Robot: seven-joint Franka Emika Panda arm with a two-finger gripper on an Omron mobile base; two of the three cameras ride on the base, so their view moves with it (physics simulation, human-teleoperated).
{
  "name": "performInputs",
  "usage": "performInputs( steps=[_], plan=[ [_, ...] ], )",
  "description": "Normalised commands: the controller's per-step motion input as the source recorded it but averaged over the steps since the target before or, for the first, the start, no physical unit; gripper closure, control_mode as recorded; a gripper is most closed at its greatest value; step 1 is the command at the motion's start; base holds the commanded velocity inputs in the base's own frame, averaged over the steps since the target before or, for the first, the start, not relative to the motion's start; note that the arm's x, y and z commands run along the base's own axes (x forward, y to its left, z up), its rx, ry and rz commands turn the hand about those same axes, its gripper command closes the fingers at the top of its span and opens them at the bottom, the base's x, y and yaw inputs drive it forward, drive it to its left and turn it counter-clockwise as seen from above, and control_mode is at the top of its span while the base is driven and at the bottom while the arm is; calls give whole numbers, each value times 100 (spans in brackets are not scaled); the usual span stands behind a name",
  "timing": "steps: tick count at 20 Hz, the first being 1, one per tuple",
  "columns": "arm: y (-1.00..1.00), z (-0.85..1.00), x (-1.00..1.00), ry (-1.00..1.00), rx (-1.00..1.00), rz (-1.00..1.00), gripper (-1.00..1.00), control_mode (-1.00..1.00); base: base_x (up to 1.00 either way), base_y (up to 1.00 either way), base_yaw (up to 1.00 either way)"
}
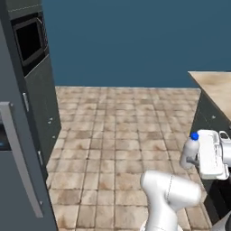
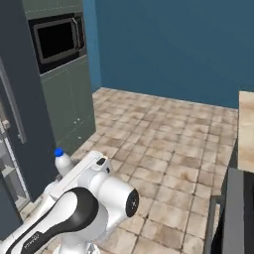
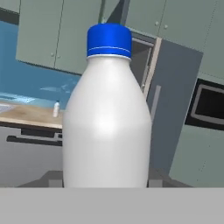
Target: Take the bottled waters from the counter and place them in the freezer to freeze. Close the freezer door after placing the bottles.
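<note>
The end effector is clenched on one water bottle, held upright with its blue cap on top, above the tiled floor and apart from the desk. In the hand view the two finger tips flank the bottle's base. A second bottle stands far off on the desk beside the sink. The freezer door with its long bar handle stands at the left edge.

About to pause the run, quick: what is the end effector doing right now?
End effector: closed on a small whitish plastic water bottle with a blue cap, held upright above the tiled floor.
</note>
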Motion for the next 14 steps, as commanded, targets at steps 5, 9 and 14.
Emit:
performInputs(
  steps=[5, 9, 14],
  plan=[
    [0, 0, 0, 0, 0, 0, 100, 100, 69, -12, 35],
    [0, 0, 0, 0, 0, 0, 100, 100, 67, -8, 35],
    [0, 0, 0, 0, 0, 0, 100, 100, 48, -43, 47]
  ],
)
